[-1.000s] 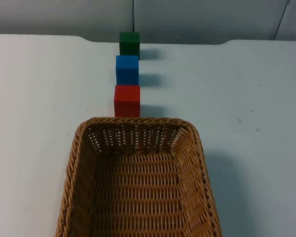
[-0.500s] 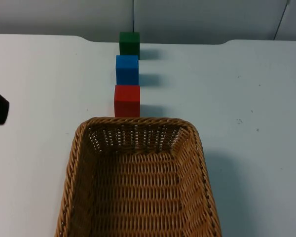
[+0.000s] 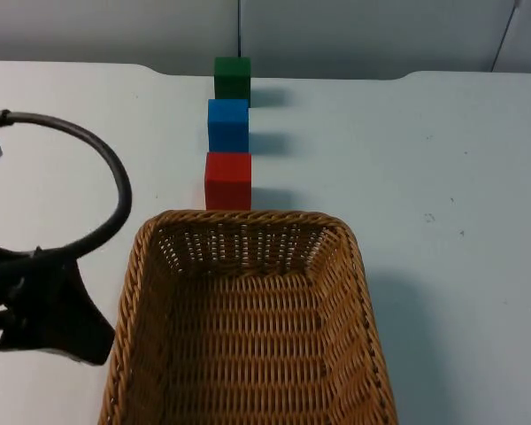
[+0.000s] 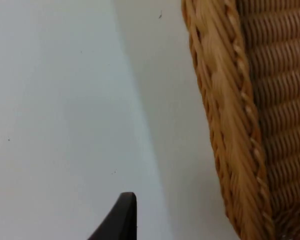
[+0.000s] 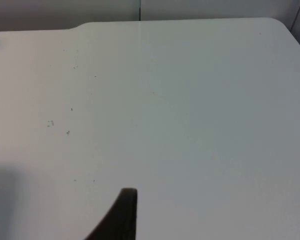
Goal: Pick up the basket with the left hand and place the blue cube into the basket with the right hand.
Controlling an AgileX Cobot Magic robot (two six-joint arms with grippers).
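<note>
Basket (image 3: 252, 319): wicker, rectangular, standing on the white worktop (image 3: 442, 177), nearest the camera; not yet lifted. Its braided rim runs close beside the fingertip in the left wrist view (image 4: 230, 125), apart from it.

Blue cube (image 3: 227, 124): middle of a file of three that runs away from the basket's far rim. Red cube (image 3: 227, 180) just beyond that rim, green cube (image 3: 232, 78) farthest, near the worktop's back edge. Each stands just clear of its neighbour. Not yet picked up.

Left pincer (image 3: 44, 314): low over the worktop at the basket's left wall, just outside the rim, holding nothing; whether its fingers are parted or closed cannot be told.

Right pincer: waiting over bare worktop (image 5: 180, 110), one fingertip visible, nothing held; finger state cannot be told.

Progress: neither step done; the basket grasp appears to be the step in hand.

Room: broad open worktop right of the cubes for the right arm; the blue cube's near and far faces are crowded by its neighbours, its side faces free.
</note>
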